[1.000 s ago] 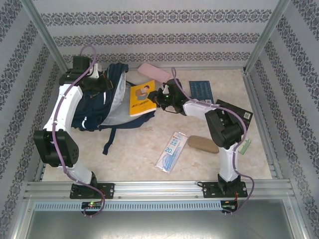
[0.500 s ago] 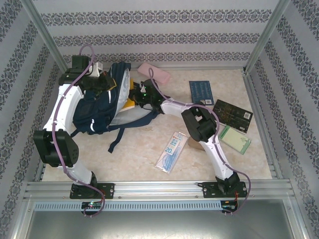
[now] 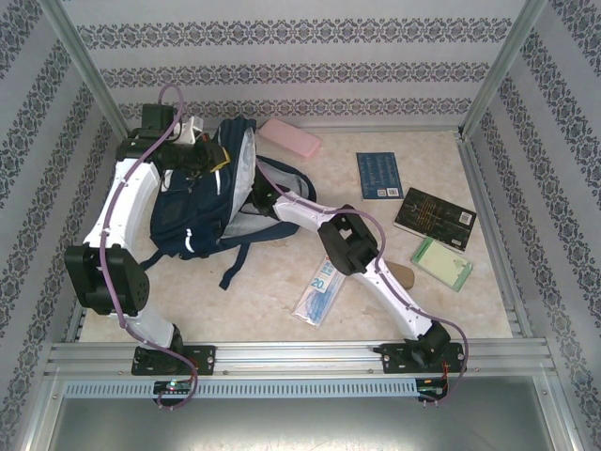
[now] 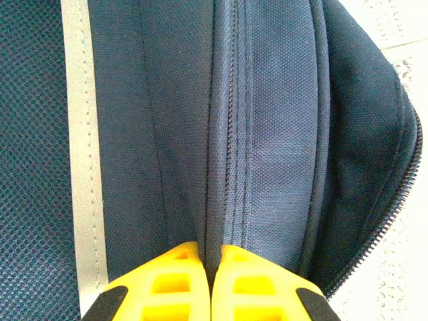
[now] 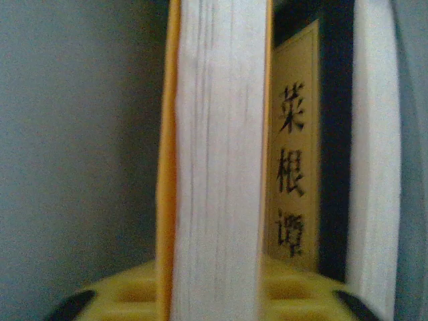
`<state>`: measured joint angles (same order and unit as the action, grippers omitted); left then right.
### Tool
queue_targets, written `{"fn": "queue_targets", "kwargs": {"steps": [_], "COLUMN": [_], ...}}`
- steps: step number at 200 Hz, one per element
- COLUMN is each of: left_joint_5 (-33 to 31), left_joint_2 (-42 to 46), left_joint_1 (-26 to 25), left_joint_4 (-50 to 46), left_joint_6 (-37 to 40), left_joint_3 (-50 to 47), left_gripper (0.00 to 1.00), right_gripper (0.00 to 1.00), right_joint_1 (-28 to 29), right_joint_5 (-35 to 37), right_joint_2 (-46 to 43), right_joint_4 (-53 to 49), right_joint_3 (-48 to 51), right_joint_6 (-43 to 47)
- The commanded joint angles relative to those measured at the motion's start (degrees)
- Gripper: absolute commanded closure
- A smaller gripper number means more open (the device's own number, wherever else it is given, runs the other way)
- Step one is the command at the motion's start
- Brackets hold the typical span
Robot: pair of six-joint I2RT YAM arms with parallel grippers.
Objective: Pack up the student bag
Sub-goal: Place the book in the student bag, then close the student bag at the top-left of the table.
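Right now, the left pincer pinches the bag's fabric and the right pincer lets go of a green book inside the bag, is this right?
Not green: the right wrist view shows the right pincer letting go of a yellow-covered book. The left pincer does pinch the student bag.

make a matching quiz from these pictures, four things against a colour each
Things:
1. student bag
2. case by the back wall
3. pad near the right edge
4. book seen edge-on in the right wrist view

Colours:
a. yellow cover
b. navy
c. pink
d. green

Pairs: 1-b, 2-c, 3-d, 4-a
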<state>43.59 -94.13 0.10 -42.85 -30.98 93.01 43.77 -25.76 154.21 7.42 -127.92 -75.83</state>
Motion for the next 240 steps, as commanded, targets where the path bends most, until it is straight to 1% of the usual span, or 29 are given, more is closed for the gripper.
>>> {"fn": "queue_targets", "kwargs": {"steps": [1, 19, 36, 65, 88, 120, 160, 176, 196, 213, 240], "left_joint_5": [4.5, 4.3, 3.6, 2.3, 0.3, -5.3, -12.8, -13.7, -12.7, -11.9, -10.6], "left_joint_2": [3.3, 3.3, 3.2, 2.6, 2.2, 1.9, 0.3, -0.6, -1.2, -1.6, -1.7], "left_joint_1": [-0.6, -0.6, -0.5, -0.5, -0.5, -0.5, -0.6, -0.7, -0.9, -1.3, -2.2], "left_joint_4": [6.0, 5.5, 5.0, 4.0, 2.4, -0.9, -2.8, -3.2, -1.6, -0.6, 0.8], "left_joint_6": [1.3, 1.8, 2.5, 3.7, 5.6, 9.7, 15.0, 16.0, 16.1, 15.7, 13.8], "left_joint_3": [1.9, 1.8, 1.8, 1.6, 1.1, -0.9, -3.7, -4.5, -6.2, -7.1, -7.8], "left_gripper": [1.0, 1.0, 1.0, 1.0, 1.0, 1.0, 1.0, 0.99, 0.93, 0.89, 0.68], "right_gripper": [0.63, 0.58, 0.56, 0.51, 0.5, 0.5, 0.5, 0.5, 0.5, 0.47, 0.46], "right_joint_1": [0.2, -0.5, -1.2, -2.6, -4.1, -6.5, -10.2, -12.3, -15.4, -19.3, -26.7], "right_joint_5": [1.4, 2.7, 3.7, 4.9, 6.0, 7.4, 9.9, 11.1, 14.1, 17.4, 19.8], "right_joint_2": [-3.5, -7.2, -10.9, -16.4, -20.9, -29.1, -41.8, -47.2, -53.8, -58.3, -61.5], "right_joint_4": [-4.6, -6.8, -8.8, -10.9, -11.2, -10.1, -11.7, -13.1, -16.7, -21.7, -25.7], "right_joint_3": [-0.6, 3.2, 6.1, 11.4, 17.8, 29.0, 42.9, 48.3, 54.1, 57.4, 61.5], "right_joint_6": [5.2, 8.3, 11.3, 14.4, 15.7, 17.9, 22.3, 23.7, 27.0, 29.7, 32.9]}}
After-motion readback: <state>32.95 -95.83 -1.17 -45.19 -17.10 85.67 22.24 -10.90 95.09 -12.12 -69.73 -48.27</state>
